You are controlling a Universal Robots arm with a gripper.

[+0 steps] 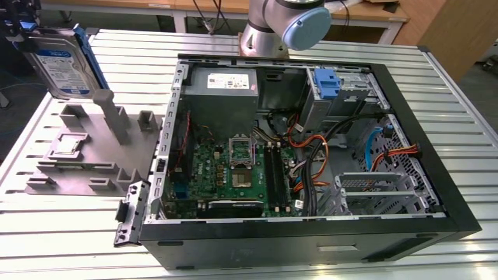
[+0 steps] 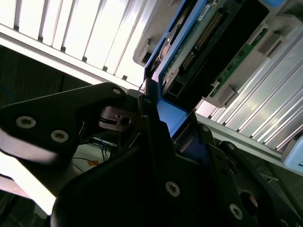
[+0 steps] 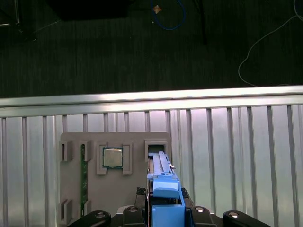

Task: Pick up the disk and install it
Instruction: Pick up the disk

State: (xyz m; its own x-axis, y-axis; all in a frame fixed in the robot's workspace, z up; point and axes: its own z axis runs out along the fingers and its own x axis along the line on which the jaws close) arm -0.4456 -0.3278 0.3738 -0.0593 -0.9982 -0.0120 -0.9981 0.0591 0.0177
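The disk (image 1: pixel 64 63), a silver-grey hard drive with a white-and-blue label in a blue bracket, hangs upright at the exterior view's far left, over the grey fixture (image 1: pixel 86 154). My gripper (image 1: pixel 25 26) is shut on its upper end. In the second wrist view the dark fingers (image 2: pixel 151 137) clamp the blue bracket (image 2: pixel 166 113), with the drive's underside circuit board (image 2: pixel 208 42) beyond. In the first wrist view the disk (image 3: pixel 164 189) is seen edge-on above the fixture's empty slot (image 3: pixel 155 145).
The open computer case (image 1: pixel 272 245) lies right of the fixture, with a motherboard (image 1: pixel 233 169), cables and a drive bay holding a blue clip (image 1: pixel 327 84). The fixture carries a processor chip (image 3: pixel 112 157) and a memory stick (image 3: pixel 83 179). The arm's base (image 1: pixel 280 26) stands behind the case on the slatted table (image 1: pixel 62 233).
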